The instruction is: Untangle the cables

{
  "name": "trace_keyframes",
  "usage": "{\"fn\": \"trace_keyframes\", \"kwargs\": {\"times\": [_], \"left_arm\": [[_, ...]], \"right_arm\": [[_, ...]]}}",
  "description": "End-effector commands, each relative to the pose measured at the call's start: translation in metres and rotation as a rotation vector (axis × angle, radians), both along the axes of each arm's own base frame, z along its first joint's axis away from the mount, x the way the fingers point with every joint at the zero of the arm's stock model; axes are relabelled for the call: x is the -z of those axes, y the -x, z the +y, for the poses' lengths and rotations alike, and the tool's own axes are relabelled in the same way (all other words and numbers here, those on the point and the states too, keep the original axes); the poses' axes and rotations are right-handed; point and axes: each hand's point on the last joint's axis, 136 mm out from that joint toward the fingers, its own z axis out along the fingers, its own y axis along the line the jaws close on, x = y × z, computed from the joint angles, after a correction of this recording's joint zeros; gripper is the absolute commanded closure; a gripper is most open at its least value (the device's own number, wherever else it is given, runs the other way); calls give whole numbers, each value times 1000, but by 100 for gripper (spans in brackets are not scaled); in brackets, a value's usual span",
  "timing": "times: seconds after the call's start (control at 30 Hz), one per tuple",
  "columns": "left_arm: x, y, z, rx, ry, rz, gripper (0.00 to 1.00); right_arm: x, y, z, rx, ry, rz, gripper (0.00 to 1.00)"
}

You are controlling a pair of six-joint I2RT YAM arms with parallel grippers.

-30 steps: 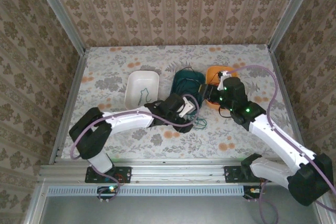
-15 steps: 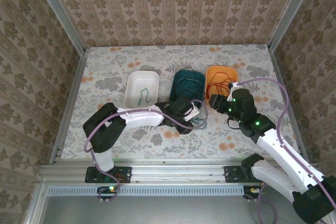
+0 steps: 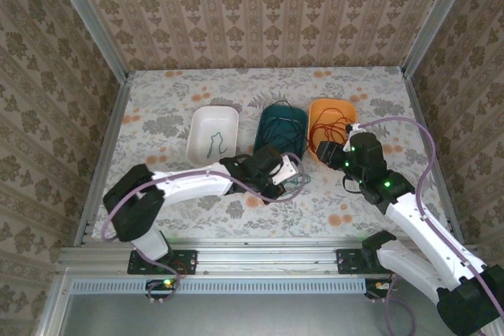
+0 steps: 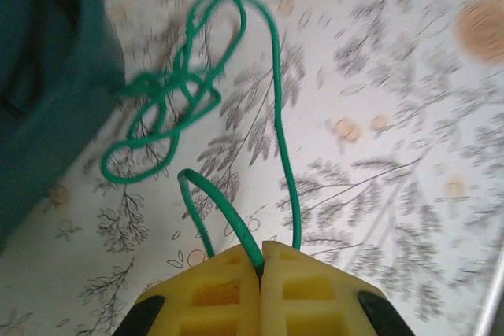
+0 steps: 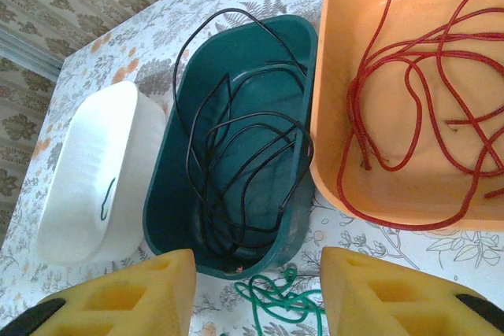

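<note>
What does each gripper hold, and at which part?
The left gripper pinches the thin green cable at a bend; the right gripper is open and holds nothing.

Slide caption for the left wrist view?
Left pincer shut on the green cable, its tangled loops lying beside the teal tray.

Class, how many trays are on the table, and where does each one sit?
3, side by side: a white tray on the left, a dark green tray in the middle, an orange tray on the right.
</note>
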Motion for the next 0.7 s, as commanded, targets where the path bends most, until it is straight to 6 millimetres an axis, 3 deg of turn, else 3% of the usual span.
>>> {"fn": "trace_keyframes", "kwargs": {"times": [0.0,0.13,0.3,0.47,0.57,0.67], "left_arm": [[-41,14,-6,92,120,-17,100],[-65,22,-8,136,199,2,100],[-97,14,-10,123,345,42,100],[-104,3,-8,94,370,34,100],[-103,-14,3,11,374,19,100],[-105,-54,32,-199,395,-20,100]], "right_arm": [[16,3,-9,38,22,47,53],[18,3,-9,36,18,51,53],[21,6,-8,17,40,63,53],[35,15,-3,-36,47,118,53],[47,21,-4,-40,54,152,53],[54,25,-3,-48,49,165,53]]}}
